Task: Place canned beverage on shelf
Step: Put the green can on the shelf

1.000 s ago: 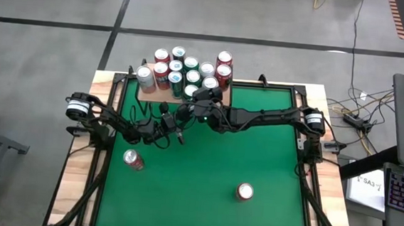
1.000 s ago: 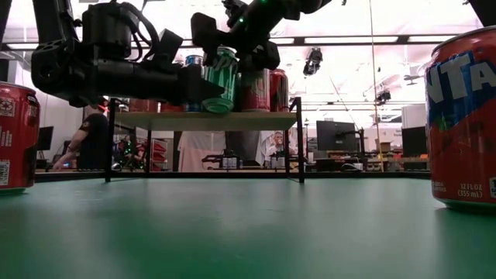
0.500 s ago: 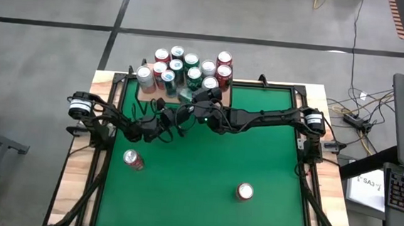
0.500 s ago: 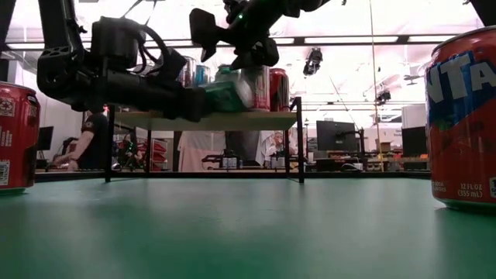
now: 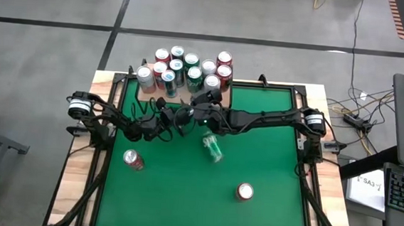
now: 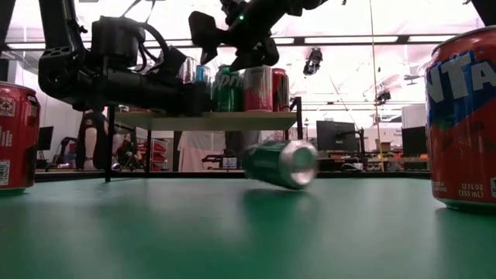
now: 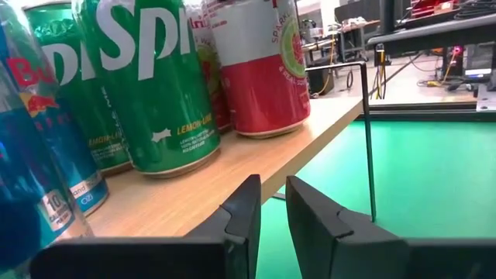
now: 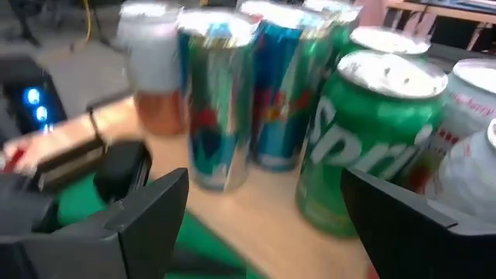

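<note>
The green can (image 5: pixel 213 147) has dropped off the shelf (image 6: pixel 203 120) since a moment ago and lies sideways on the counter (image 5: pixel 270 153). Left gripper (image 7: pixel 267 208) jaws nearly together, empty; right gripper (image 5: pixel 204 99) jaws apart.

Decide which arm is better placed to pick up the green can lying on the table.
Right, probably. The green can lies on its side just below the right gripper, whose jaws stand open. The left gripper, jaws nearly shut, sits by the shelf edge, no farther off.
</note>
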Controlling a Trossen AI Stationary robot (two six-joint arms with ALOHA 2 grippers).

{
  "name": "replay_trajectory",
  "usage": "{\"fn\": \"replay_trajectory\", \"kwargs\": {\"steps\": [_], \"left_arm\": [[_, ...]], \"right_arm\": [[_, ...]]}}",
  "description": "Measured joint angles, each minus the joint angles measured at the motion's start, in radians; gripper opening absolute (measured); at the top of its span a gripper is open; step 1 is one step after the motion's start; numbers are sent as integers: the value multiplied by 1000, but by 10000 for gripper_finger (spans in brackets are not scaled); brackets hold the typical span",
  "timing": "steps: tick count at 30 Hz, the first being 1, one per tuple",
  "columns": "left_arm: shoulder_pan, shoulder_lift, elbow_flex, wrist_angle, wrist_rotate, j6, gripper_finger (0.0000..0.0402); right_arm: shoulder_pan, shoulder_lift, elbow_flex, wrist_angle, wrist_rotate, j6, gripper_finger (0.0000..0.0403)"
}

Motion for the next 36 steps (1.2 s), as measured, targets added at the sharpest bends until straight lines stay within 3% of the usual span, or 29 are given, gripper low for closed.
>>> {"fn": "replay_trajectory", "kwargs": {"steps": [3,7,13,18,26,32,36], "left_arm": [[-10,0,-3,-2,1,0,47],[-45,-8,-15,-3,4,0,47],[-113,-76,-32,-3,87,0,47],[-160,-170,-60,-6,112,29,47],[-237,-338,-111,-14,108,80,47],[-243,-418,-127,-18,108,111,47],[-243,-441,-132,-37,108,129,47]], "right_arm": [[10,-41,0,-131,-78,-2,326],[4,-120,1,-358,-359,50,326],[10,-166,1,-624,-462,269,326],[21,-168,1,-749,-625,421,325],[69,-142,1,-1072,-759,695,325],[111,-85,0,-1227,-770,753,325],[116,-39,0,-1237,-769,754,325]]}}
